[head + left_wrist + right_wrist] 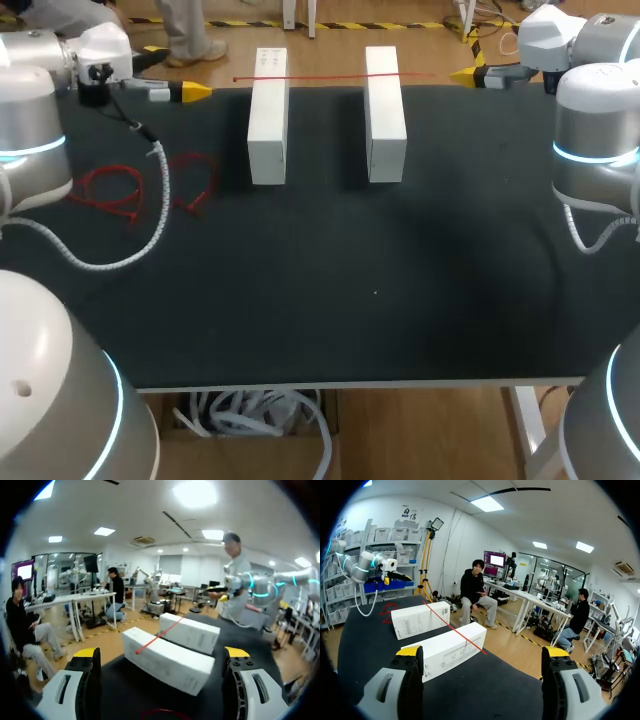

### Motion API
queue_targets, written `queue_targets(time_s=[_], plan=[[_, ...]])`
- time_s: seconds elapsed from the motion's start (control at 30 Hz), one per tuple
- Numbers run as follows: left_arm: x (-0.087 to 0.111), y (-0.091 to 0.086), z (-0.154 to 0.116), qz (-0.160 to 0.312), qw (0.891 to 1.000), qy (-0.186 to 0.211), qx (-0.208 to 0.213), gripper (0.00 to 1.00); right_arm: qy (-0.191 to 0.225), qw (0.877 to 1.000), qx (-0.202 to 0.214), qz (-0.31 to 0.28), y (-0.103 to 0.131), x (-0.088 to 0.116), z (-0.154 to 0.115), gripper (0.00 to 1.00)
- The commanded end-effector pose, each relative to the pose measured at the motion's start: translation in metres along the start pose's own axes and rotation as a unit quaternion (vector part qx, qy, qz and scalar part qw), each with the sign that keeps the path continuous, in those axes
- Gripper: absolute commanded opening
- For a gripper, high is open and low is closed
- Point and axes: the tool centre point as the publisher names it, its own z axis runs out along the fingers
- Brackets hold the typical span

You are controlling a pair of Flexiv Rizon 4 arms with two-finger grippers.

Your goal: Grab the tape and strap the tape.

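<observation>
Red tape (330, 76) spans 2 white boxes (268, 115) at 12 o'clock; left gripper (195, 92) and right gripper (466, 75) flank them, fingers spread.

Table (400, 300) bears left box (267, 125), right box (385, 120), tape (120, 195).

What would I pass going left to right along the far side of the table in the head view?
Left end effector → left white box → right white box → right end effector.
</observation>
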Motion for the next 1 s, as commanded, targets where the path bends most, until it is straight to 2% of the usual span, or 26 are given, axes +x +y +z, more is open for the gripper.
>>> queue_targets(time_s=[0.03,0.23,0.4,0.43,0.47,0.5,0.53,0.57,0.7,0.77,0.87,0.97,1.0], plan=[[-0.022,0.007,0.021,0.025,0.996,0.082,0.001,1.00,0.000,1.000,0.000,0.000,0.000,0.000,0.000,1.00],[-0.033,0.005,0.047,0.056,0.994,0.098,-0.003,1.00,0.000,1.000,0.000,0.000,0.000,0.000,0.000,1.00],[-0.040,0.006,0.061,0.049,0.993,0.106,0.013,0.98,0.000,1.000,0.000,0.000,0.000,0.000,0.000,1.00],[-0.040,0.006,0.063,0.047,0.993,0.107,0.012,0.82,0.000,1.000,0.000,0.000,0.000,0.000,0.000,1.00],[-0.040,0.008,0.066,0.046,0.993,0.109,0.010,0.73,0.000,1.000,0.000,0.000,0.000,0.000,0.000,1.00],[-0.040,0.008,0.068,0.053,0.992,0.115,0.012,0.70,0.000,1.000,0.000,0.000,0.000,0.000,0.000,1.00],[-0.040,0.009,0.071,0.050,0.992,0.116,0.015,0.38,0.000,1.000,0.000,0.000,0.000,0.000,0.000,1.00],[-0.041,0.010,0.074,0.049,0.992,0.117,0.015,0.31,0.000,1.000,0.000,0.000,0.000,0.000,0.000,1.00],[-0.042,0.014,0.083,0.052,0.990,0.133,0.020,0.40,0.000,1.000,0.000,0.000,0.000,0.000,0.000,1.00],[-0.042,0.014,0.089,0.057,0.988,0.140,0.017,0.35,0.000,1.000,0.000,0.000,0.000,0.000,0.000,1.00],[-0.039,0.016,0.099,0.063,0.985,0.159,0.013,0.33,0.000,1.000,0.000,0.000,0.000,0.000,0.000,1.00],[-0.037,0.018,0.107,0.066,0.982,0.174,0.013,0.32,0.000,1.000,0.000,0.000,0.000,0.000,0.000,1.00],[-0.037,0.018,0.109,0.067,0.982,0.176,0.012,0.34,0.000,1.000,0.000,0.000,0.000,0.000,0.000,1.00]])
